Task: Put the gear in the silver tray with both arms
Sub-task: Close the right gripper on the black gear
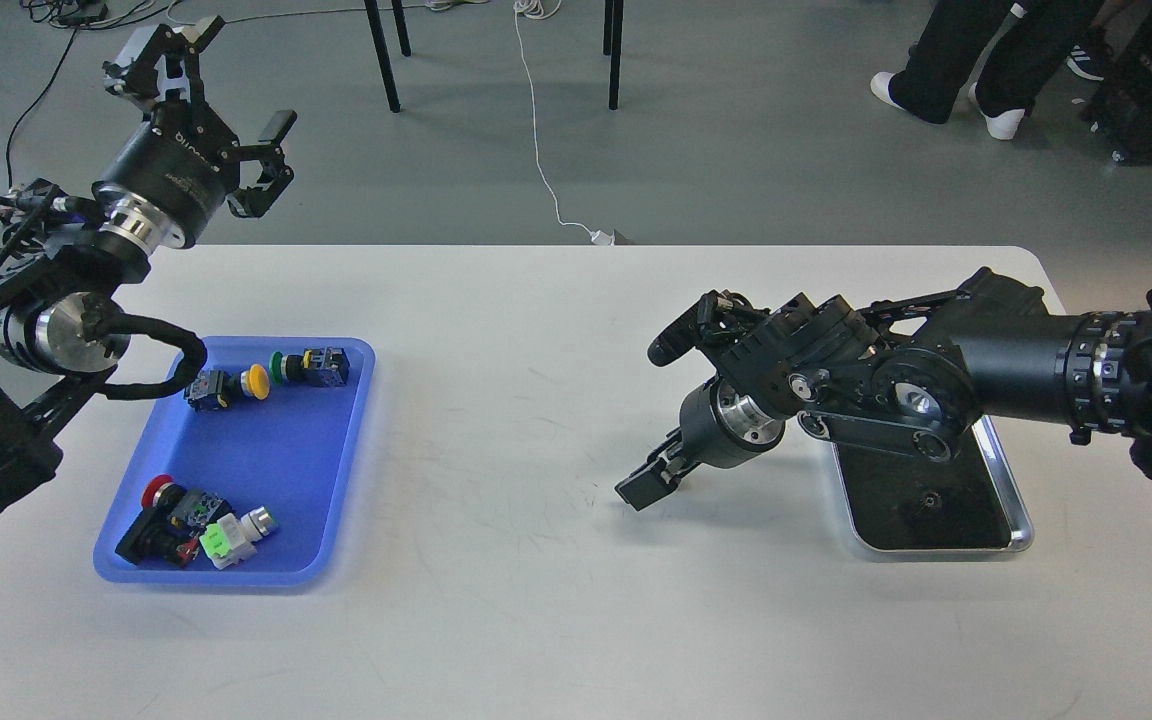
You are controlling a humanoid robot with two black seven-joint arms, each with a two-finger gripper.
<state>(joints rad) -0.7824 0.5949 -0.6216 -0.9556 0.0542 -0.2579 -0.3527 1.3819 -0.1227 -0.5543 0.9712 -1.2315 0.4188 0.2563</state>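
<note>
My right arm reaches across the white table, and its gripper is lowered to the tabletop left of the silver tray. The small black gear that lay loose on the table is hidden under that gripper. I cannot make out how the jaws stand or whether they hold the gear. The arm covers the far part of the tray. A small dark gear lies in the tray's near part. My left gripper is open and empty, raised high beyond the table's far left edge.
A blue plastic tray at the left holds several push-buttons and switches, among them a yellow and a green one and a red one. A person's legs stand beyond the table at the far right.
</note>
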